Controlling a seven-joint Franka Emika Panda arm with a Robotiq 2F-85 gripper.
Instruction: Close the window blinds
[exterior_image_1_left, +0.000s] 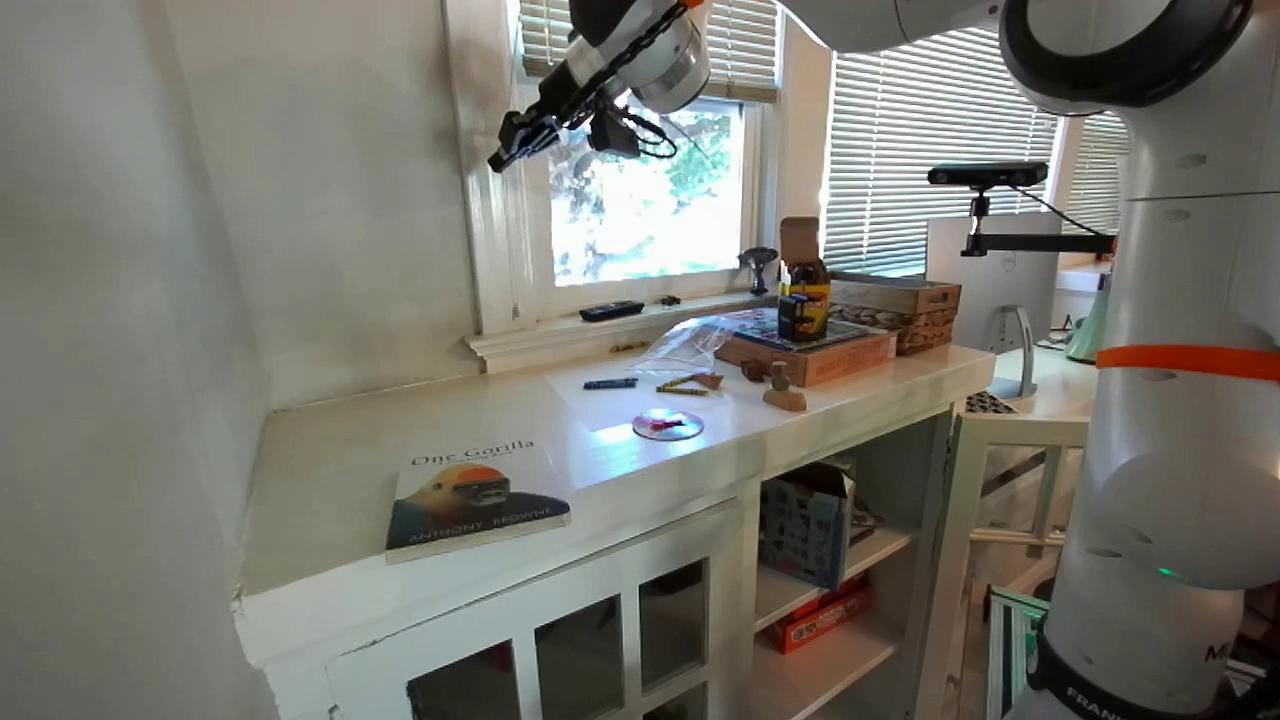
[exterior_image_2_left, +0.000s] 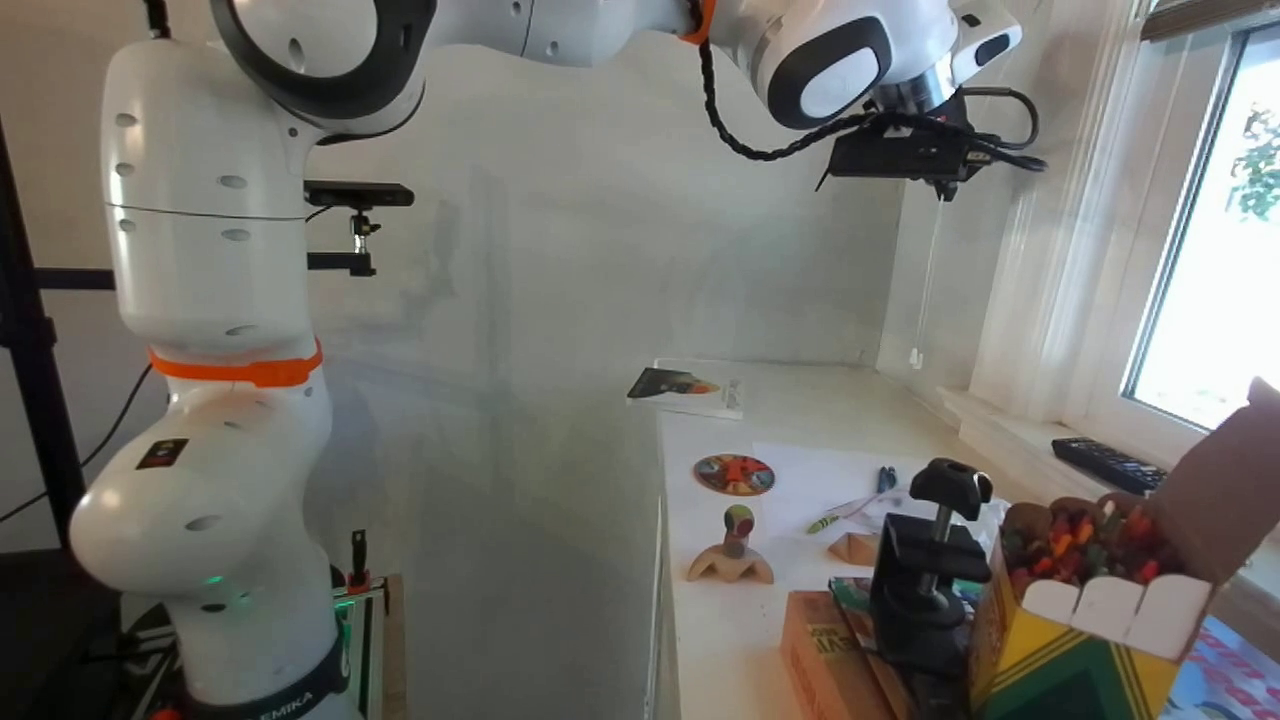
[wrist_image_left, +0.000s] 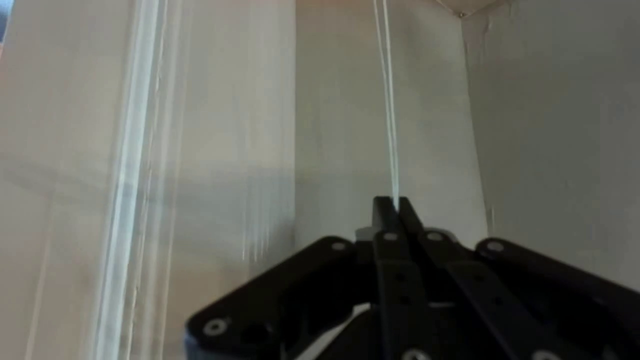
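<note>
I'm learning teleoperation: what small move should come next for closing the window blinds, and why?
Probably a gentle sideways tug, which may let the window blinds drop: the gripper is closed on the white cord, while the blinds cover only the upper part of the window.

Pale walls (exterior_image_1_left: 340, 220), bright window (exterior_image_1_left: 650, 215) — green foliage (exterior_image_1_left: 703, 150) outside, white cabinet (exterior_image_1_left: 640, 510) beneath, shelves (exterior_image_1_left: 885, 550) showing

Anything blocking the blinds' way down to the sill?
Nothing visible stands against the window glass below the blinds, though the arm hides part of its top in an exterior view. On the sill, the remote and a dark upright object might matter only at the bottom. The gripper grips the white cord.
</note>
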